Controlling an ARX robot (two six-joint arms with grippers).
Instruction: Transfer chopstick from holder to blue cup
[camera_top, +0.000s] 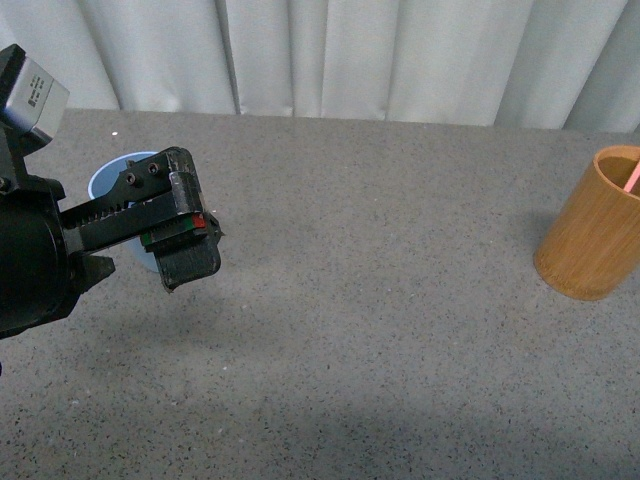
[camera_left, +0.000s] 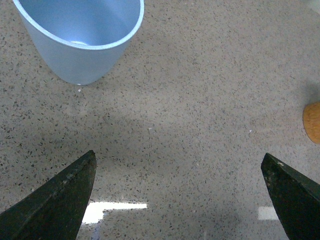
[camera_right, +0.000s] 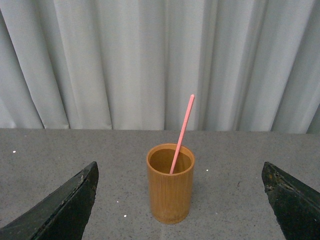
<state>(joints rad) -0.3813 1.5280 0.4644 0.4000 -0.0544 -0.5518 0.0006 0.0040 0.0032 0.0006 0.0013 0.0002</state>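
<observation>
The blue cup (camera_top: 112, 180) stands at the far left of the table, mostly hidden behind my left gripper (camera_top: 190, 232), which is open and empty just in front of it. In the left wrist view the cup (camera_left: 82, 42) is upright and looks empty, beyond the open gripper (camera_left: 179, 165). The brown holder (camera_top: 592, 225) stands at the right edge with a pink chopstick (camera_top: 632, 178) inside. In the right wrist view the holder (camera_right: 170, 192) stands between the fingers of my open right gripper (camera_right: 180, 172) but farther off, with the chopstick (camera_right: 182, 132) leaning in it. The right gripper is out of the front view.
A grey speckled table (camera_top: 380, 300) spreads between cup and holder. White curtains (camera_top: 330, 55) hang along its far edge. An edge of the holder (camera_left: 312, 122) shows in the left wrist view.
</observation>
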